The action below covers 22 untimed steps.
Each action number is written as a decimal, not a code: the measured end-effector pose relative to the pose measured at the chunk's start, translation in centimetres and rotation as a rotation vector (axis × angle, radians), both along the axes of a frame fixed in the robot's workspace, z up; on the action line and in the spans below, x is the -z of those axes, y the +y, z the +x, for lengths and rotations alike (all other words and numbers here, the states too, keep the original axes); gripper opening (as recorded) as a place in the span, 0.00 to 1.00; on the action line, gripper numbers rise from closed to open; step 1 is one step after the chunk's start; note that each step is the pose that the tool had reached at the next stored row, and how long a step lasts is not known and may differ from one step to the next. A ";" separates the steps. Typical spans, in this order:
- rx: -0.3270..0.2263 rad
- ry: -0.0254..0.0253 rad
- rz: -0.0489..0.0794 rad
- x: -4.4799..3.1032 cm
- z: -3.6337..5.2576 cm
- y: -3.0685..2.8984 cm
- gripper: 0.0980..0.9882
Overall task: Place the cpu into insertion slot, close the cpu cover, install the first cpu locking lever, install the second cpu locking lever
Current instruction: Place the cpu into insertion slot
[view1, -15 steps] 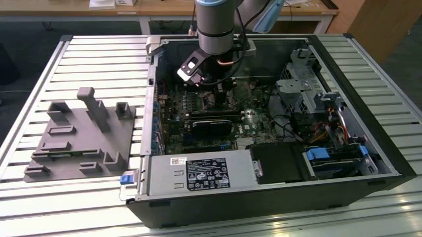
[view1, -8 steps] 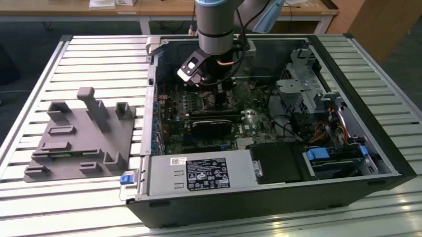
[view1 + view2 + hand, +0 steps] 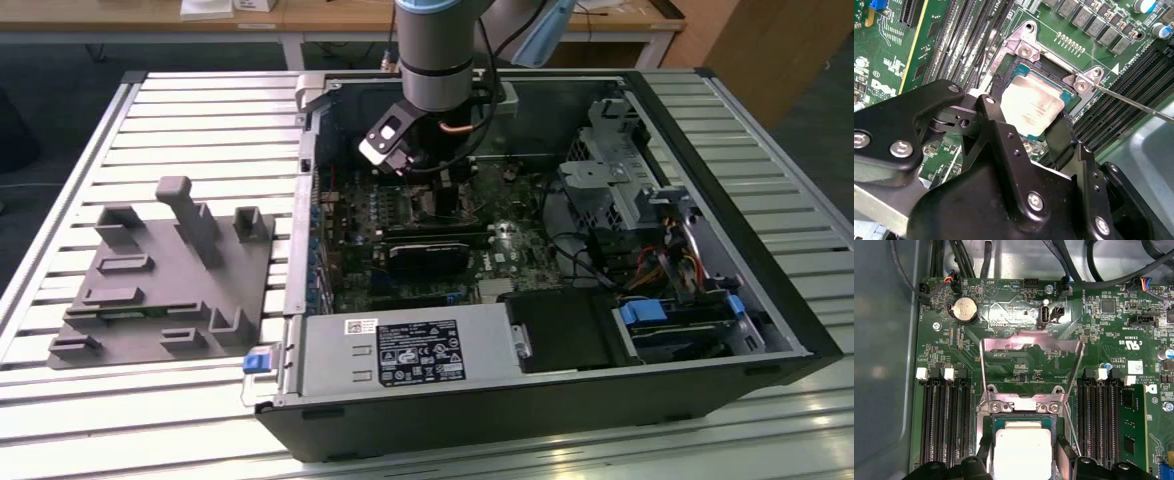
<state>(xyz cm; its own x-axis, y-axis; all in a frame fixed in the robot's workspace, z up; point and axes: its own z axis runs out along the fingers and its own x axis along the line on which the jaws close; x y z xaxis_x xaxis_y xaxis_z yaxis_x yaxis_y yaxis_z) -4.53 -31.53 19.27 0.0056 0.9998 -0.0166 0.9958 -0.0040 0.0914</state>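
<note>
Slatted tabletop, open PC case on it. My pincer is at the far end of the board, clamped on the cpu by two edges, right at the insertion slot. Seated or not, can't tell. The cpu cover stands open.

A ribbed metal table carries an open computer case and, beside it, a grey moulded fixture
</note>
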 end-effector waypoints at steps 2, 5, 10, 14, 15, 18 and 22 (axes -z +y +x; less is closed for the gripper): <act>0.000 0.0000 0.000 0.00 0.00 0.00 0.58; 0.000 -0.0001 0.000 0.01 0.01 0.00 0.58; 0.000 0.0000 0.000 -0.23 0.01 0.00 0.58; 0.000 0.0009 0.000 -0.58 0.02 0.00 0.58; 0.000 0.0018 0.000 -0.68 0.03 0.00 0.58; 0.001 0.0077 0.000 -0.80 0.10 0.01 0.49; 0.002 0.0177 0.004 -1.10 0.18 0.00 0.22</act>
